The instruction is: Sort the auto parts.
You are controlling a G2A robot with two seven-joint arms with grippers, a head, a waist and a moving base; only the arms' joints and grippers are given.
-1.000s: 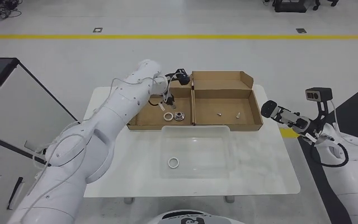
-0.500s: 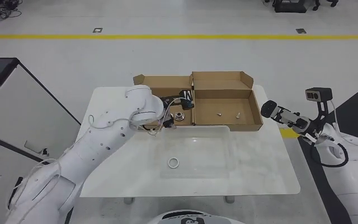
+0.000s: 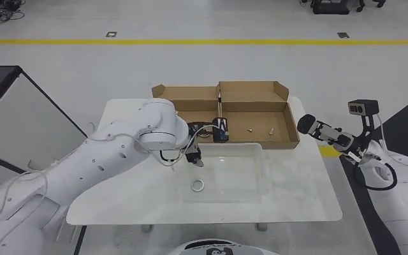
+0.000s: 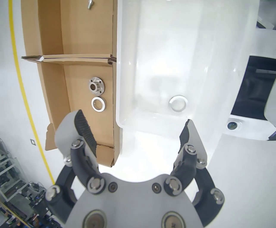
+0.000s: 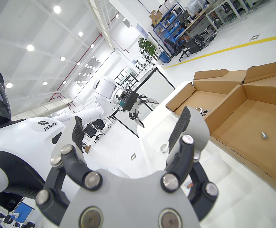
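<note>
Ok so my left tool is spread wide with nothing between the pads. It hangs over the far left corner of the clear tub, right where the tub's rim runs along the front wall of the left cardboard box. The closest parts are in that box: a plain metal ring lying flat on the cardboard just past one fingertip, and a flanged hub just beside it, a bit further from the tool. On the other side, down in the tub, there's a loose ring flat on the bottom. From above it sits nearer the robot than the tool does, apart from it and not between the fingers. Past the divider, the right cardboard box has a small bolt on its floor, well away from the tool. Both boxes sit side by side at the back of the white surface with the tub in front of them. My right tool is also wide open and empty, parked out past the right edge of the surface, well apart from all the parts.
</note>
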